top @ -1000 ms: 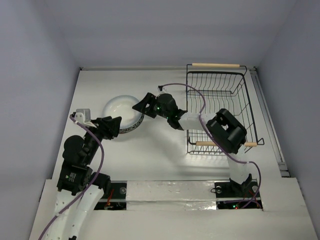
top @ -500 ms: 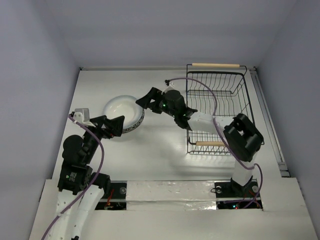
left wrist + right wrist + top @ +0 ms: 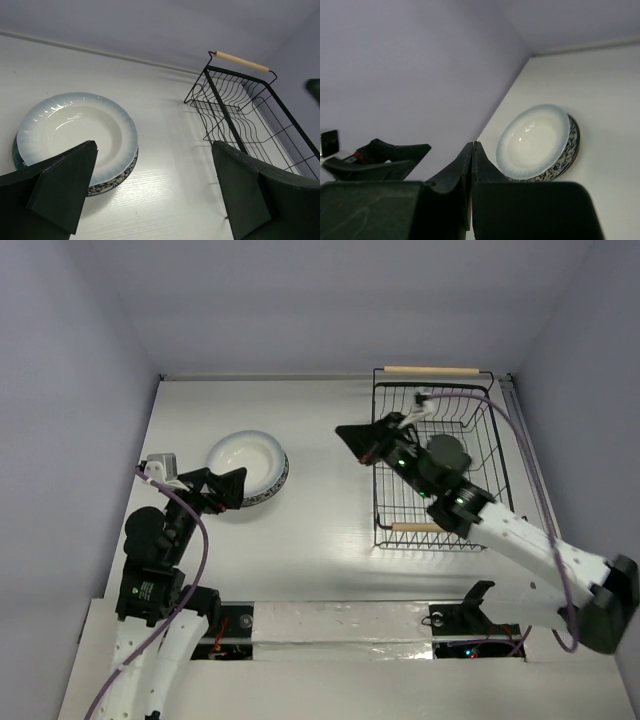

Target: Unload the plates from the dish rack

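Pulled back from the plates (image 3: 246,462) within the last second, the right claw (image 3: 347,432) now hangs just outside the left rim of the dish rack (image 3: 395,510), tip pointing toward the stack. Its arm has swung out long and low, and crosses the rack's wires on a slant from beyond the near right corner. The fingers, spread a moment ago, are clenched flat against each other with nothing between them.

The plates lie in a single flat stack on the white bench (image 3: 320,560), well to the left of the rack and about level with its middle. The top plate is white with a pale blue-grey rim. A dark blue floral edge shows beneath it, and the left wrist view catches a sliver of teal lower down. How many plates make up the stack cannot be told.

The left claw (image 3: 232,486) sits on the far side of the stack from the rack, at the stack's near-left edge. Its jaws stand released, gripping nothing. Whether a finger touches the plate rim cannot be told.

The rack stands with its long side running away from the arms. One light wooden handle (image 3: 432,370) tops its far end and a second handle (image 3: 415,527) its near end. A purple cable (image 3: 470,395) from the right arm arcs over the rack's far right corner.
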You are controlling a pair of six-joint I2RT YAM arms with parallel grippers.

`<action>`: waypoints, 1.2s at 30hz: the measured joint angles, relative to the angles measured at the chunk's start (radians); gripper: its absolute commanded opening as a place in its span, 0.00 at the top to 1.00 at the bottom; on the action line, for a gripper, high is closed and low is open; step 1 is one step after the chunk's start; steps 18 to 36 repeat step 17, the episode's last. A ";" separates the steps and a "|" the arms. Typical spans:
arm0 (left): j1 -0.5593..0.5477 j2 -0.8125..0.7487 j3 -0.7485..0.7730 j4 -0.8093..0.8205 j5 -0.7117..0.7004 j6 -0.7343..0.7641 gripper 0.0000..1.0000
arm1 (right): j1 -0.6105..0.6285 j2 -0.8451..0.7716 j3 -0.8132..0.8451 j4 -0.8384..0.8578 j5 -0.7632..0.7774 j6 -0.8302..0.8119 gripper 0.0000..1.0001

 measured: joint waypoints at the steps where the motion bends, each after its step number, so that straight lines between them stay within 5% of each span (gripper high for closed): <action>1: 0.000 0.001 0.005 0.000 0.001 0.000 0.01 | 0.003 -0.066 -0.015 -0.019 0.016 -0.022 0.99; 12: 0.000 0.049 0.180 0.068 0.069 -0.029 0.01 | 0.003 -0.665 -0.129 -0.138 0.247 -0.200 0.90; 36: 0.000 0.051 0.186 0.090 0.101 -0.042 0.01 | 0.003 -0.699 -0.170 -0.199 0.304 -0.218 0.88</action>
